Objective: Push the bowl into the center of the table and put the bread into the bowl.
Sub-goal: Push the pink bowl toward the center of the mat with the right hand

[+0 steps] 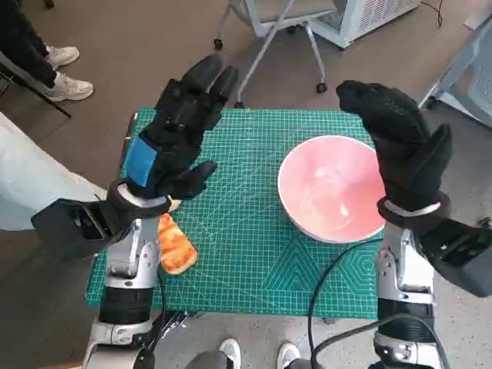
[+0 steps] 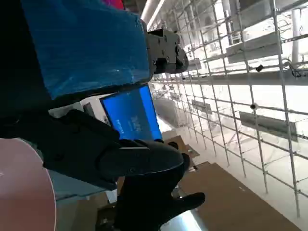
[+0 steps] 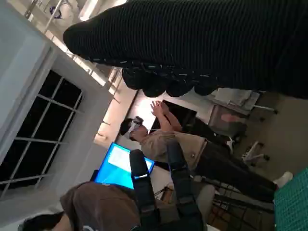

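Head view: nearest are the two raised hands. The left hand (image 1: 178, 127) has fingers spread, holding nothing; the right hand (image 1: 403, 146) is likewise apart and empty, high above the bowl's right rim. The pink bowl (image 1: 330, 188) sits right of the table's (image 1: 254, 261) center; it looks light, rigid and smooth, best pushed at its right wall. The bread (image 1: 175, 244) lies near-left, probably soft; grip its middle gently.

Left wrist view: a blue screen (image 2: 132, 114), writing illegible.

Right wrist view: people (image 3: 159, 139); no readable labels.

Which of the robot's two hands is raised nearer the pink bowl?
The right hand, in the black knitted glove, above the bowl's right rim. The blue-taped left hand hovers across the mat, nearer the bread.
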